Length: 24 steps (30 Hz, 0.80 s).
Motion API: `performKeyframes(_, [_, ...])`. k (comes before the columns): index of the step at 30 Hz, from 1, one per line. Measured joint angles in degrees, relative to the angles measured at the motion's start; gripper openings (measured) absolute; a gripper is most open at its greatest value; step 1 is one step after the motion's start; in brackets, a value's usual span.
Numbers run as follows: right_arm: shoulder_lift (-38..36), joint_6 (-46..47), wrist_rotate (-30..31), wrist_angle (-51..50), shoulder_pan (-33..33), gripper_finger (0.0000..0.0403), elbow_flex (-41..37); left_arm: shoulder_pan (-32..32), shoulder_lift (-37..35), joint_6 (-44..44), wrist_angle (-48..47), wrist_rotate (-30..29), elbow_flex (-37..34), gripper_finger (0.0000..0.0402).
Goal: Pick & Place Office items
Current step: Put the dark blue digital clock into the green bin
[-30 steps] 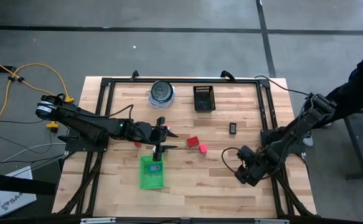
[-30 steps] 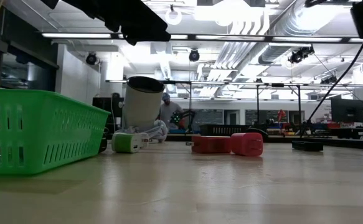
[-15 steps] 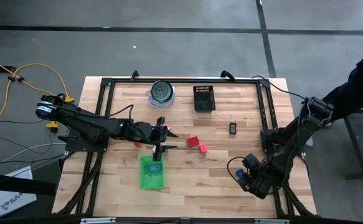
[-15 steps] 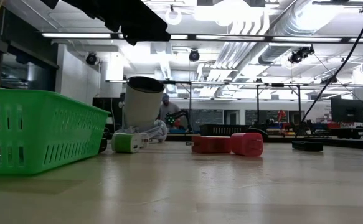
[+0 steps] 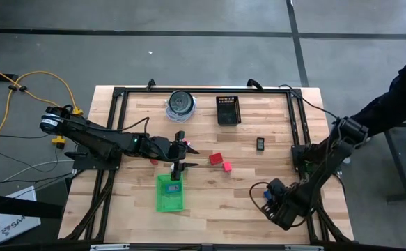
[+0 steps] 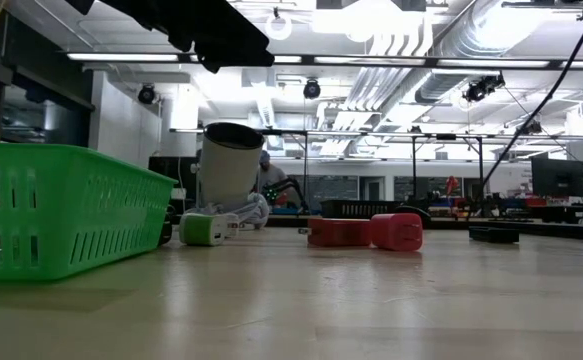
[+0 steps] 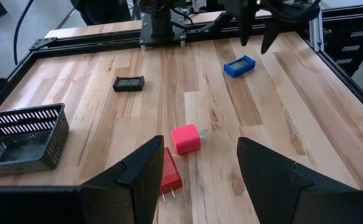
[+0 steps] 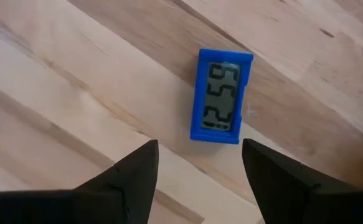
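In the right wrist view a blue rectangular piece with a grey display (image 8: 221, 96) lies flat on the wood, just ahead of my open right gripper (image 8: 200, 180), which hovers over it near the table's near right corner (image 5: 271, 200). My left gripper (image 7: 197, 180) is open and waits at mid-table (image 5: 183, 155), by the green tray (image 5: 162, 202). A pink block (image 7: 186, 138) and a red block (image 7: 169, 177) lie ahead of it. Another blue piece (image 5: 175, 187) rests in the tray. A black piece (image 5: 260, 143) lies apart on the wood.
A black mesh basket (image 5: 228, 109) and a round clear-and-dark container (image 5: 180, 102) stand near the far edge. A small white-and-green piece (image 6: 203, 229) lies by the green tray's far end. A black frame rail (image 5: 297, 118) runs around the table. A person's dark sleeve (image 5: 404, 90) shows beyond the right edge.
My right gripper has swung toward the table's near edge and now hangs over the blue piece; it has left the low view's top corner. The left arm and all the pieces have kept still.
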Motion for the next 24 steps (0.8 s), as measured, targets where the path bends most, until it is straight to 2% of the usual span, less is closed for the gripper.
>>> performKeyframes(4, [1.98,0.14,-1.48,-0.45,-0.71,0.0219,0.21,-0.01,0.00,0.00,0.00,0.01,0.00,0.0195])
performKeyframes(24, [5.93,4.84,-1.48,0.13,-0.99,0.0219,0.19,-0.01,0.00,-0.01,0.02,0.00,0.00,0.0195])
